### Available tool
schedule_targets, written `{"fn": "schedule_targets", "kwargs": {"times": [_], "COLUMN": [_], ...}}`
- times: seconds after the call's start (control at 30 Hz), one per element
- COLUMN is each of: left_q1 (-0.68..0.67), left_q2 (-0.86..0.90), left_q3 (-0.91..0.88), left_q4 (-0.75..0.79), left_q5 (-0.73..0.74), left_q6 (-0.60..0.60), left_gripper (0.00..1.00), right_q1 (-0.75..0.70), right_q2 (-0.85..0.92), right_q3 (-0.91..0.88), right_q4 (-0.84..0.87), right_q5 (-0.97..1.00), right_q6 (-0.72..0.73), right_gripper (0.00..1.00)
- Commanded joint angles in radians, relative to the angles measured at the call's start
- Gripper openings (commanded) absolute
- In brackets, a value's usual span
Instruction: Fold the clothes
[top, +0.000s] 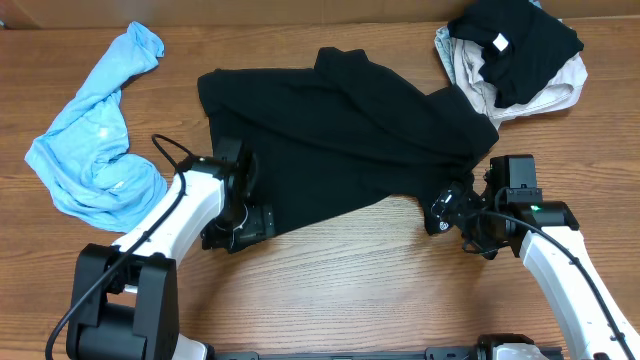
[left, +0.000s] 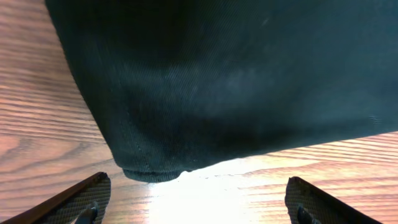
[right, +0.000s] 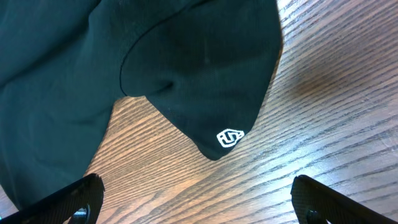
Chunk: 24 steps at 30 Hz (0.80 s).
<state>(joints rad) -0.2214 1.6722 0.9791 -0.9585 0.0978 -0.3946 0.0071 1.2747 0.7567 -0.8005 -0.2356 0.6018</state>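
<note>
The black T-shirt (top: 345, 135) lies spread and rumpled across the middle of the wooden table. My left gripper (top: 240, 228) is open at its near left corner; in the left wrist view the hem corner (left: 155, 171) lies just beyond the spread fingers (left: 198, 205), apart from them. My right gripper (top: 450, 212) is open at the shirt's near right corner. In the right wrist view that corner carries a small white logo (right: 229, 137) and lies just ahead of the open fingers (right: 199, 202).
A light blue garment (top: 95, 140) lies crumpled at the left. A pile of a black garment with a white label (top: 515, 45) on beige fabric (top: 550, 95) sits at the back right. Bare wood lies along the front.
</note>
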Motion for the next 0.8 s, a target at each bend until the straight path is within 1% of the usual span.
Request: {"fn": "schedule_targets", "kwargs": {"times": [0.0, 0.03, 0.13, 0.17, 0.27, 0.37, 0.43, 0.47, 0.57, 0.6, 0.63, 0.77], "left_q1": [-0.005, -0.005, -0.005, -0.005, -0.005, -0.005, -0.005, -0.005, -0.001, 0.001, 0.002, 0.014], "left_q2": [0.008, 0.008, 0.008, 0.008, 0.008, 0.008, 0.008, 0.008, 0.008, 0.008, 0.008, 0.008], "left_q3": [-0.05, -0.063, -0.094, -0.102, -0.129, -0.153, -0.162, -0.163, -0.163, -0.163, -0.163, -0.157], "left_q4": [0.023, 0.035, 0.086, 0.105, 0.165, 0.218, 0.243, 0.251, 0.265, 0.268, 0.268, 0.267], "left_q5": [0.011, 0.011, -0.006, -0.015, -0.035, -0.058, -0.088, -0.108, -0.171, -0.19, -0.212, -0.28], "left_q6": [-0.029, -0.029, -0.028, -0.028, -0.029, -0.029, -0.028, -0.028, -0.028, -0.028, -0.028, -0.013], "left_gripper": [0.89, 0.88, 0.81, 0.77, 0.68, 0.61, 0.53, 0.48, 0.26, 0.13, 0.04, 0.04], "right_q1": [-0.001, -0.001, -0.001, -0.001, -0.001, -0.001, -0.001, -0.001, -0.001, -0.001, -0.001, -0.001], "right_q2": [-0.001, -0.001, -0.001, -0.001, -0.001, -0.001, -0.001, -0.001, -0.001, -0.001, -0.001, 0.0], "right_q3": [-0.006, -0.006, -0.006, -0.006, -0.006, -0.006, -0.006, -0.006, -0.006, -0.006, -0.007, -0.013], "right_q4": [0.006, 0.006, 0.007, 0.006, 0.006, 0.006, 0.006, 0.006, 0.005, 0.004, 0.003, 0.007], "right_q5": [0.014, 0.018, 0.018, 0.018, 0.018, 0.018, 0.018, 0.018, 0.03, 0.037, 0.046, 0.063], "right_q6": [-0.007, -0.007, -0.006, -0.007, -0.006, -0.006, -0.006, -0.007, -0.006, -0.006, -0.006, -0.006], "right_gripper": [1.0, 1.0, 1.0, 1.0, 1.0, 1.0, 1.0, 1.0, 1.0, 1.0, 1.0, 1.0]}}
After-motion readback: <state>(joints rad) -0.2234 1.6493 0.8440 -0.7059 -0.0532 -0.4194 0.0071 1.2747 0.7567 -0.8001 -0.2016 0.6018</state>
